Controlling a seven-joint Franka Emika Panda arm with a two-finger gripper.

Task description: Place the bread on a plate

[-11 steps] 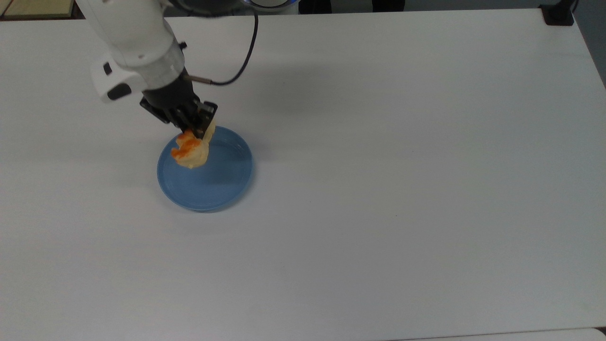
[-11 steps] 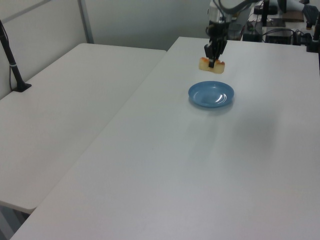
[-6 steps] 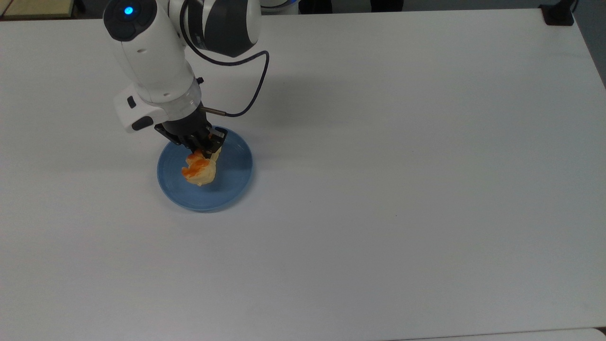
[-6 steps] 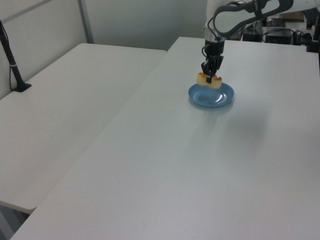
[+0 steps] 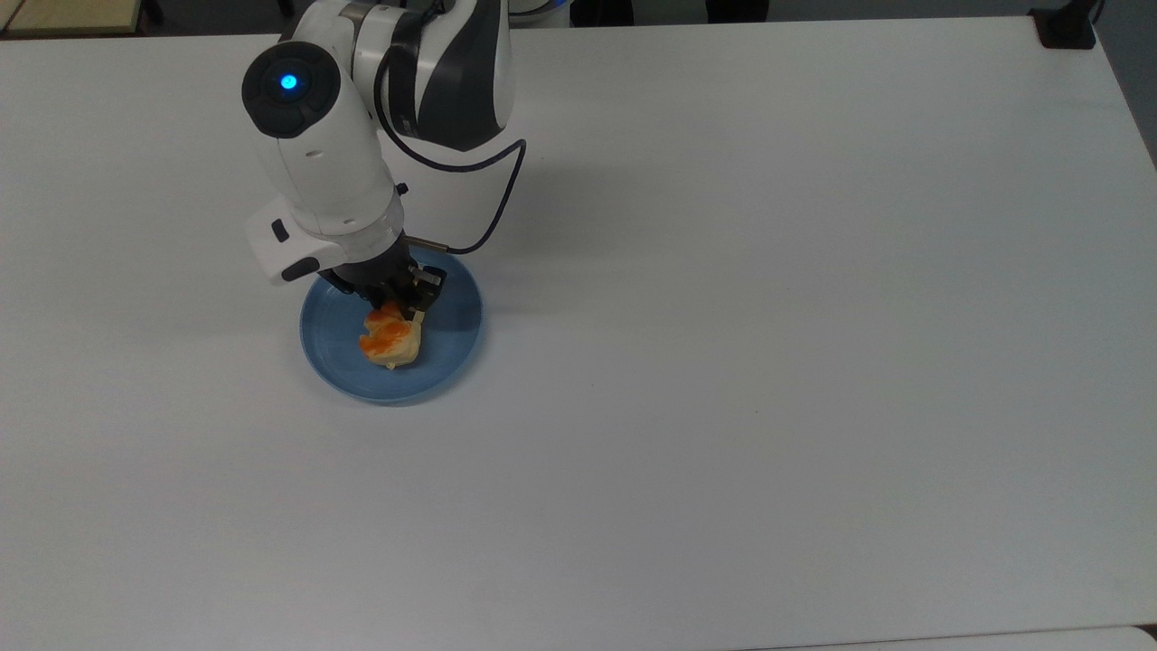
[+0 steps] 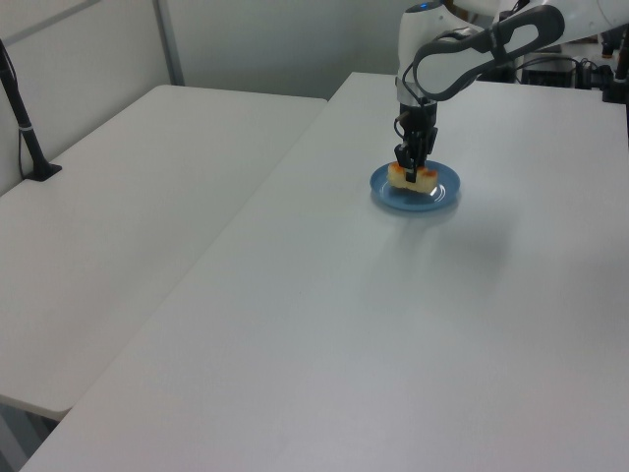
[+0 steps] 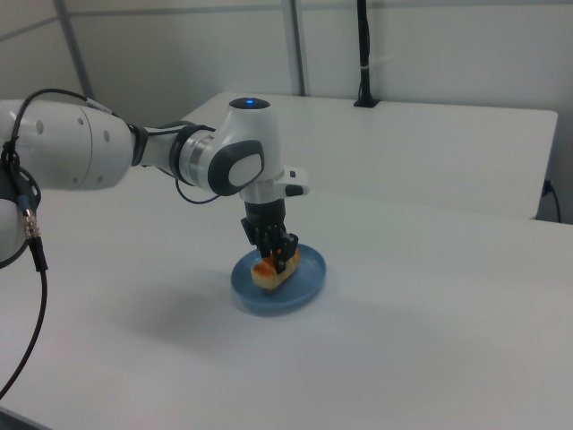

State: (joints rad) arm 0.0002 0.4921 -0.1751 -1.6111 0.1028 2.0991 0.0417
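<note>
The light-blue plate (image 5: 447, 348) lies on the white table, left of centre in the top view; it also appears as the plate (image 6: 442, 197) and the plate (image 7: 304, 285). The bread (image 5: 390, 342), pale cream with orange-brown glazed bumps, sits low over the plate's middle, seen too as the bread (image 6: 412, 177) and the bread (image 7: 271, 271). My gripper (image 5: 398, 312) comes down from above and is opening at the bread's middle, fingers either side of it. Whether the bread touches the plate I cannot tell.
The white table (image 5: 768, 362) stretches wide to the top view's right and front. A second white table (image 6: 128, 187) adjoins at the left view's left, with a black post (image 6: 25, 128) on it. A black cable (image 5: 493, 212) loops from the arm's wrist.
The arm has come down and moved toward the plate's centre, carrying the bread from above the plate's far rim to low over its middle. The grip has started to open.
</note>
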